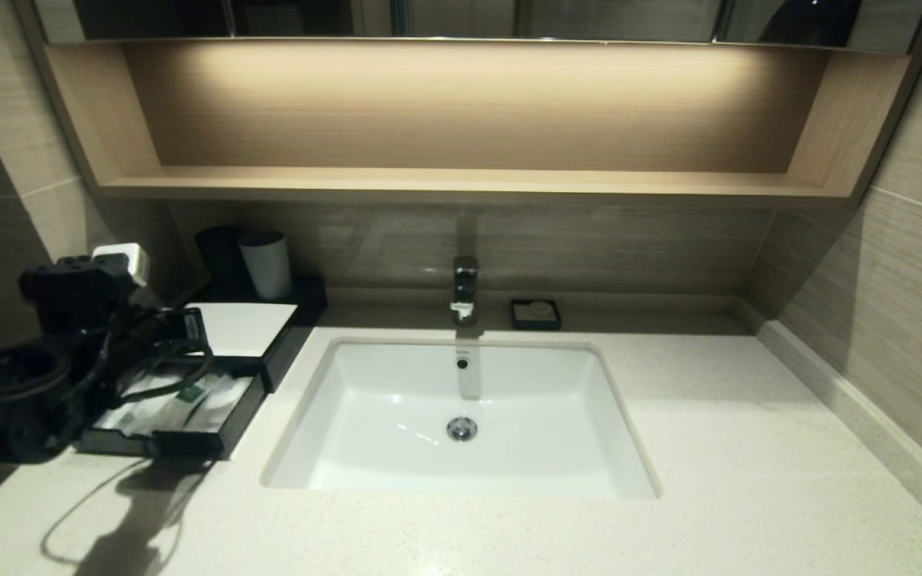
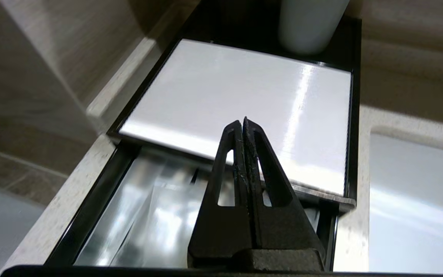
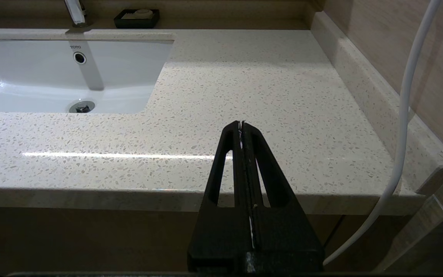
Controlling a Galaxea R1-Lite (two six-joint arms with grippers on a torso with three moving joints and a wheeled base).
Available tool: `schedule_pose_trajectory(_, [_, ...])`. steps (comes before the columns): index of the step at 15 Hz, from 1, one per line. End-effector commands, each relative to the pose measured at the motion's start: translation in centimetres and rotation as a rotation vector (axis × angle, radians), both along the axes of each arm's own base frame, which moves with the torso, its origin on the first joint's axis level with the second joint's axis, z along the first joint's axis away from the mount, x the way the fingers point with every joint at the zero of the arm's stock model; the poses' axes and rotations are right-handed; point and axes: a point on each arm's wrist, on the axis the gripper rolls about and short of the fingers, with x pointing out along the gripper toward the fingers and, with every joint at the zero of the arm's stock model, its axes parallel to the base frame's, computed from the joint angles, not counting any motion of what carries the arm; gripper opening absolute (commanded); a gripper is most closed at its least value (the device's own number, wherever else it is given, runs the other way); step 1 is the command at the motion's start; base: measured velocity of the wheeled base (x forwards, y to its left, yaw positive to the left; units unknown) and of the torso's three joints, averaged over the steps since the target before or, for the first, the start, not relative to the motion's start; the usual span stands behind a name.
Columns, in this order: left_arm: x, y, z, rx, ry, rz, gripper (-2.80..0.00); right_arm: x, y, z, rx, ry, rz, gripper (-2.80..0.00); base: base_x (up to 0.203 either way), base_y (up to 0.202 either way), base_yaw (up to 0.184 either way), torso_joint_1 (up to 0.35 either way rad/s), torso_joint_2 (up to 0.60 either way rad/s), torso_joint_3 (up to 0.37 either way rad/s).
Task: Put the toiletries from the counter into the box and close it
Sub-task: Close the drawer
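Observation:
The black box (image 1: 245, 326) with its white top panel stands at the back left of the counter (image 1: 749, 448). Its front drawer (image 1: 189, 444) is pulled out. In it lie cream wrapped sticks with a green label (image 1: 189, 394) and translucent packets (image 2: 148, 215). My left gripper (image 1: 191, 330) is shut and empty, hovering over the drawer with its tips (image 2: 243, 121) above the front edge of the white panel (image 2: 244, 84). My right gripper (image 3: 241, 124) is shut and empty, held off the counter's front edge at the right, out of the head view. No toiletries but the soap in its dish show on the counter.
A white sink (image 1: 461, 416) with a faucet (image 1: 465, 288) sits mid-counter. A small black soap dish (image 1: 535, 314) stands behind it. A white cup (image 1: 265, 264) and a dark cup (image 1: 219, 256) stand on the back of the box. A white cable (image 3: 406, 115) hangs near the right wall.

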Motion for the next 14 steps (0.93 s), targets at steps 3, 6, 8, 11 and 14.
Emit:
schedule_pose_trajectory(3, [-4.4, 0.2, -0.9, -0.008, 0.062, 0.017, -2.80, 0.0, 0.0, 0.0, 0.000, 0.000, 0.000, -2.80, 0.000, 0.000, 0.000, 0.000, 0.00, 0.000])
schedule_pose_trajectory(6, [-5.9, 0.1, -2.6, -0.038, 0.133, 0.018, -2.80, 0.0, 0.0, 0.0, 0.000, 0.000, 0.000, -2.80, 0.000, 0.000, 0.000, 0.000, 0.00, 0.000])
schedule_pose_trajectory(8, [-6.3, 0.7, -2.5, -0.043, 0.132, 0.047, -2.80, 0.0, 0.0, 0.0, 0.000, 0.000, 0.000, -2.80, 0.000, 0.000, 0.000, 0.000, 0.00, 0.000])
schedule_pose_trajectory(11, [-7.2, 1.0, -2.2, -0.042, 0.140, 0.059, -2.80, 0.0, 0.0, 0.0, 0.000, 0.001, 0.000, -2.80, 0.000, 0.000, 0.000, 0.000, 0.00, 0.000])
schedule_pose_trajectory(14, [-8.0, 0.7, -2.3, -0.043, 0.154, 0.053, -2.80, 0.0, 0.0, 0.0, 0.000, 0.000, 0.001, -2.80, 0.000, 0.000, 0.000, 0.000, 0.00, 0.000])
